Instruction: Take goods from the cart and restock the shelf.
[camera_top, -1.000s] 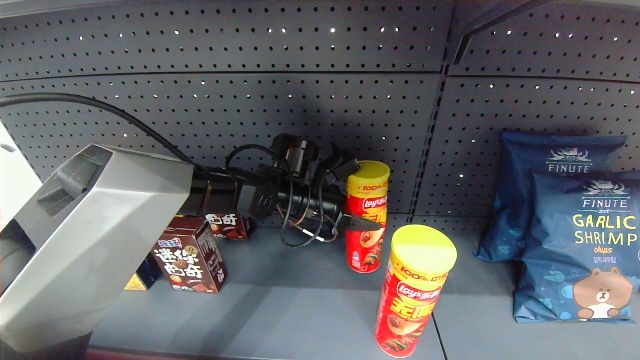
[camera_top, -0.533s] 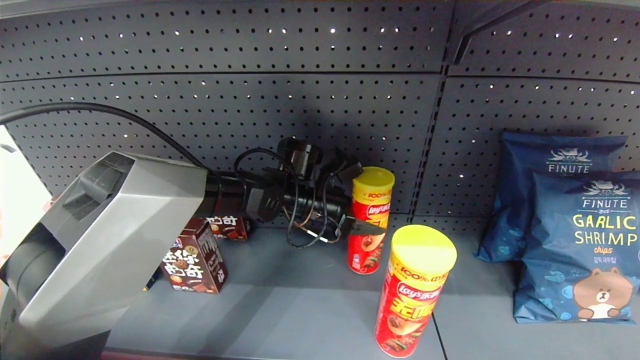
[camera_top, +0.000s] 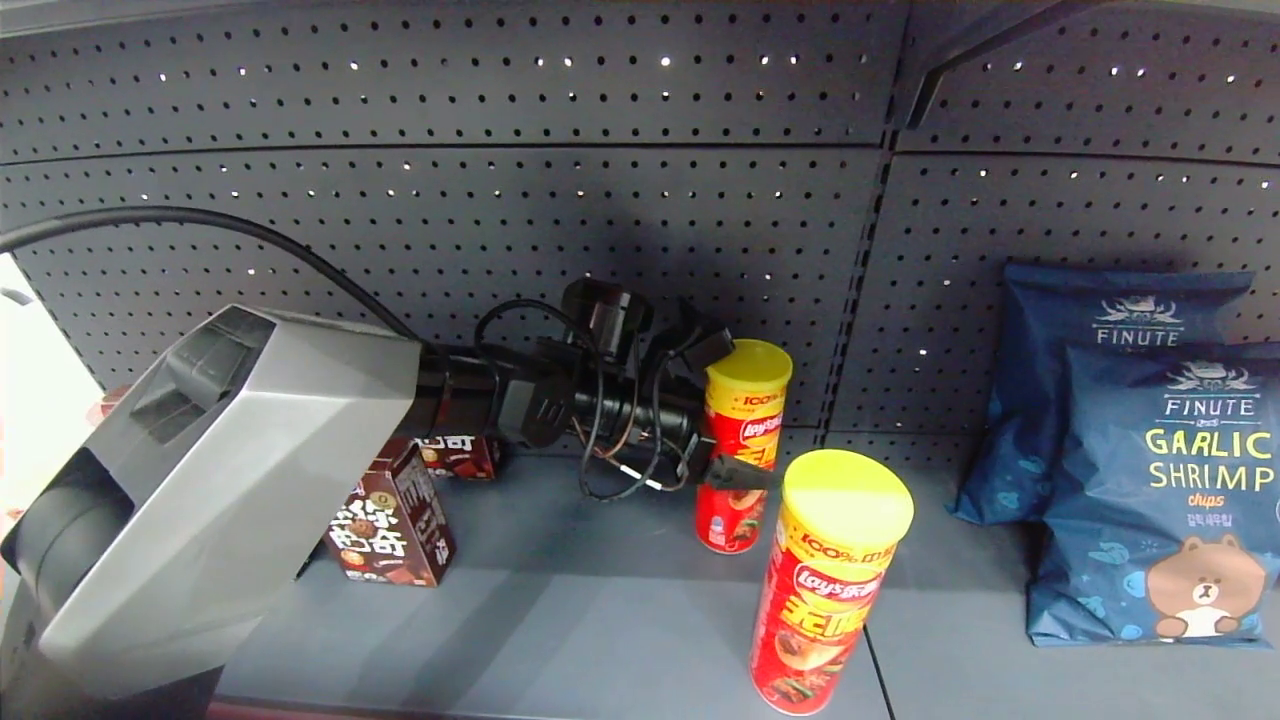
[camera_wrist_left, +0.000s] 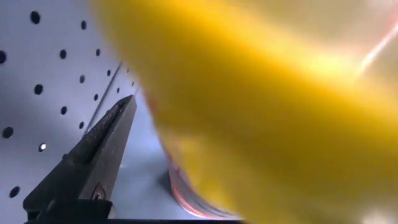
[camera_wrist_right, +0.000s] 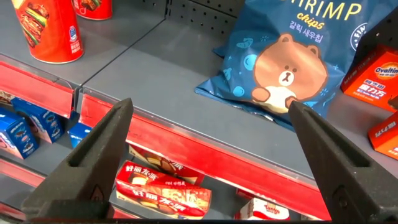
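Two cans, head view: far chip can (camera_top: 750, 385) stands upright on the shelf (camera_top: 560, 620) near the pegboard (camera_top: 500, 200); near chip can (camera_top: 835, 580) stands right of it, at the front.
Head view, left gripper (camera_top: 745, 430): wide open beside the far chip can.
Head view, chocolate box (camera_top: 390, 520): left of both cans, apart.
Left wrist view, far chip can (camera_wrist_left: 261, 112): close beside one finger (camera_wrist_left: 93, 162).
Right wrist view, right gripper (camera_wrist_right: 211, 106): fingers spread wide over the shelf's front edge; shrimp chips bag (camera_wrist_right: 286, 56) lies farther in.

Shop: snack-stocked pegboard shelf (camera_top: 600, 620)
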